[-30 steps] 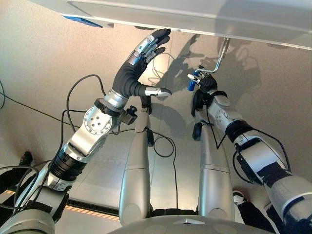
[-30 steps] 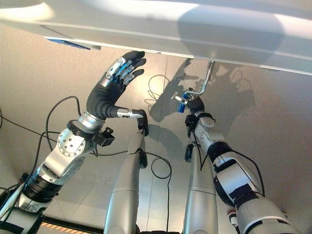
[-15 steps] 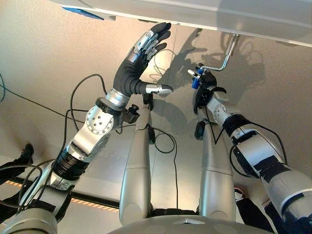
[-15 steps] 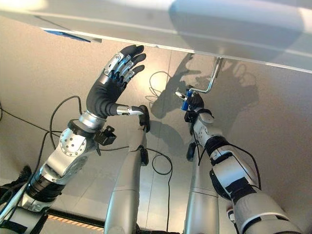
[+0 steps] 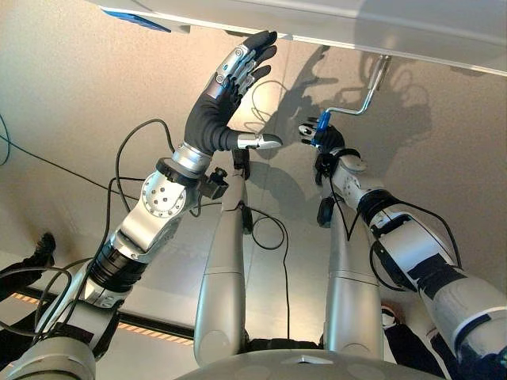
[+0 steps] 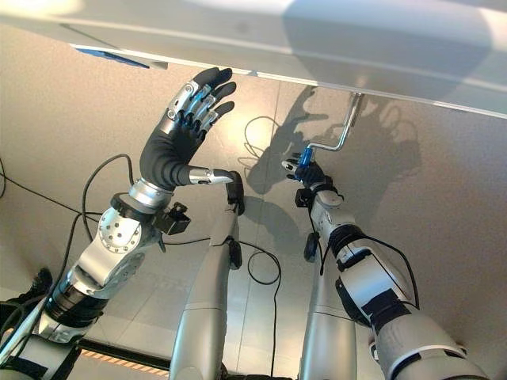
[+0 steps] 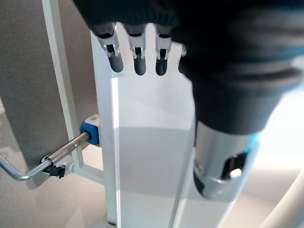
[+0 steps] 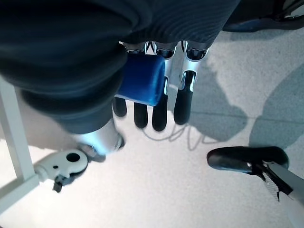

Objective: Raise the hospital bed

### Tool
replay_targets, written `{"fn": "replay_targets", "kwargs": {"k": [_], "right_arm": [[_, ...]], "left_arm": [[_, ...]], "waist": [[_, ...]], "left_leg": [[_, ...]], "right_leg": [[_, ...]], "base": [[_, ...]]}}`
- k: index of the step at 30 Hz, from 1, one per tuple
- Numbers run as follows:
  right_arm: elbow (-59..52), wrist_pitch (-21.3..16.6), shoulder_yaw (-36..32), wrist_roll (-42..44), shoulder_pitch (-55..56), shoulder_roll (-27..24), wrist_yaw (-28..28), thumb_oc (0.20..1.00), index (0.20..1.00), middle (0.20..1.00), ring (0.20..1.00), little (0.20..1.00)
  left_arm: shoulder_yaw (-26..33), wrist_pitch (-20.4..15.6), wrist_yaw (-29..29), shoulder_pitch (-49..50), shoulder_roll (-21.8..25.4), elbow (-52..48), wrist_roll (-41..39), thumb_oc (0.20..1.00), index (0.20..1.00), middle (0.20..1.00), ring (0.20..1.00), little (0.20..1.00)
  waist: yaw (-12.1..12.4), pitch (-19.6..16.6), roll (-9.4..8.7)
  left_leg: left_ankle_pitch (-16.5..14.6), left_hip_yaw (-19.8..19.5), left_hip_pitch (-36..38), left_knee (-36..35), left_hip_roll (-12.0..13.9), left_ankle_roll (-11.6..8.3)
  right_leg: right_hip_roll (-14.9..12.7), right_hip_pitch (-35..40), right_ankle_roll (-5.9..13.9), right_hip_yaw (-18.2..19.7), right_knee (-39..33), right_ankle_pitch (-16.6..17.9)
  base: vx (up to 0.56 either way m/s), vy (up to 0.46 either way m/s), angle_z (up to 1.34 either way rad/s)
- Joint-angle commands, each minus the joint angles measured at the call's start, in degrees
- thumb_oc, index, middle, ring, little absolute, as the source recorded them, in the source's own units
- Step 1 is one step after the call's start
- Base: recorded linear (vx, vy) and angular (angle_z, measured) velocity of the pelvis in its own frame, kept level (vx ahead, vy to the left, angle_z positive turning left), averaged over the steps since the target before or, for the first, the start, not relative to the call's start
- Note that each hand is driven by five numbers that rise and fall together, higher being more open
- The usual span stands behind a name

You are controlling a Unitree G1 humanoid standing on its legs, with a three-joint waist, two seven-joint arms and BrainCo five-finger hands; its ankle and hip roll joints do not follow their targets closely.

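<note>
Above both robot hands runs the hospital bed [image 5: 333,24]; its crank [image 5: 358,103] hangs just below, blue grip [image 8: 142,78] within the closing fingers of the right robot hand [image 5: 326,142]. Left robot hand [image 5: 226,95], fingers spread, stands beside.

We see the hospital bed [image 5: 333,24] as a pale frame edge overhead, its bent metal crank [image 5: 366,93] hanging beneath and ending in a blue handle [image 8: 142,78] that the right hand [image 5: 326,141] is closing around.
</note>
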Motion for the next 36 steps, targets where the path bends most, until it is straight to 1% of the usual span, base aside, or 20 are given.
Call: {"fn": "replay_targets", "kwargs": {"k": [1,10,13,16,20,26,33,36], "right_arm": [[-0.5,0.2,1.6,-2.2,-0.9,3.0,1.1,0.200,0.200,0.200,0.200,0.200],[-1.8,-0.3,1.5,-2.7,-1.3,3.0,0.8,0.200,0.200,0.200,0.200,0.200],[-2.2,-0.7,0.8,-1.4,-1.5,2.9,0.5,0.200,0.200,0.200,0.200,0.200],[-2.7,-1.3,-0.7,2.3,-1.8,3.0,0.3,0.200,0.200,0.200,0.200,0.200],[-2.8,-1.6,-1.5,4.2,-2.9,2.5,0.0,0.200,0.200,0.200,0.200,0.200],[-2.9,-2.8,-4.3,9.7,-5.3,1.8,-1.4,0.200,0.200,0.200,0.200,0.200],[-5.0,-3.5,-4.2,11.9,-7.8,0.1,-1.8,0.200,0.200,0.200,0.200,0.200],[-5.0,-3.4,-3.7,11.2,-8.0,-0.4,-1.9,0.200,0.200,0.200,0.200,0.200]], "left_arm": [[2.3,-4.0,0.5,-0.1,-0.8,-7.8,1.6,1.000,1.000,1.000,1.000,1.000],[3.0,-4.0,0.7,0.4,-0.9,-8.4,1.8,1.000,1.000,1.000,1.000,1.000],[3.0,-4.0,0.6,0.7,-1.1,-8.4,1.8,1.000,1.000,1.000,1.000,1.000],[2.8,-3.9,0.6,0.8,-1.2,-8.4,1.7,1.000,1.000,1.000,1.000,1.000],[2.8,-4.0,0.4,1.0,-0.9,-8.4,1.6,1.000,1.000,1.000,1.000,1.000],[2.2,-4.1,0.2,1.3,-0.8,-8.2,0.6,1.000,1.000,1.000,1.000,1.000],[1.6,-4.0,0.2,1.0,-0.7,-7.8,0.8,1.000,1.000,1.000,1.000,1.000],[1.5,-4.1,0.4,1.1,-0.5,-8.0,0.9,1.000,1.000,1.000,1.000,1.000]], "waist": [[0.0,-0.9,0.86],[-0.2,-0.9,1.07],[-0.2,-0.9,1.05],[-0.3,-0.9,1.06],[-0.4,-0.9,0.96],[-0.1,-0.9,0.90],[-0.2,-0.9,1.15],[-0.1,-0.9,1.22]], "left_leg": [[-8.2,2.4,-1.0,8.3,-2.7,2.67],[-8.3,2.6,-0.9,8.2,-2.8,2.73],[-8.3,2.8,-0.6,8.2,-2.8,2.77],[-8.4,2.8,-0.4,8.0,-2.7,2.76],[-8.3,2.9,0.0,7.7,-2.6,2.76],[-8.4,3.0,0.6,7.5,-2.3,2.70],[-8.4,3.2,0.9,7.2,-2.3,2.68],[-8.3,3.1,1.1,6.9,-2.3,2.70]], "right_leg": [[0.8,3.8,5.63,1.4,-11.5,6.8],[0.6,3.8,5.87,1.5,-11.7,6.9],[0.7,4.1,5.85,1.6,-11.8,6.9],[0.6,4.3,5.95,1.6,-12.1,7.0],[0.7,4.5,5.97,1.7,-12.2,7.0],[0.8,5.0,6.04,1.8,-12.4,6.9],[0.9,5.1,5.97,1.7,-12.1,6.5],[1.0,5.1,6.03,1.7,-12.2,6.5]], "base": [[0.00,0.000,0.00],[0.00,0.000,0.00],[0.00,0.000,0.00],[0.00,0.000,0.00],[0.00,0.000,0.00],[0.00,-0.006,0.00],[0.00,0.000,0.00],[0.00,0.000,0.00]]}}
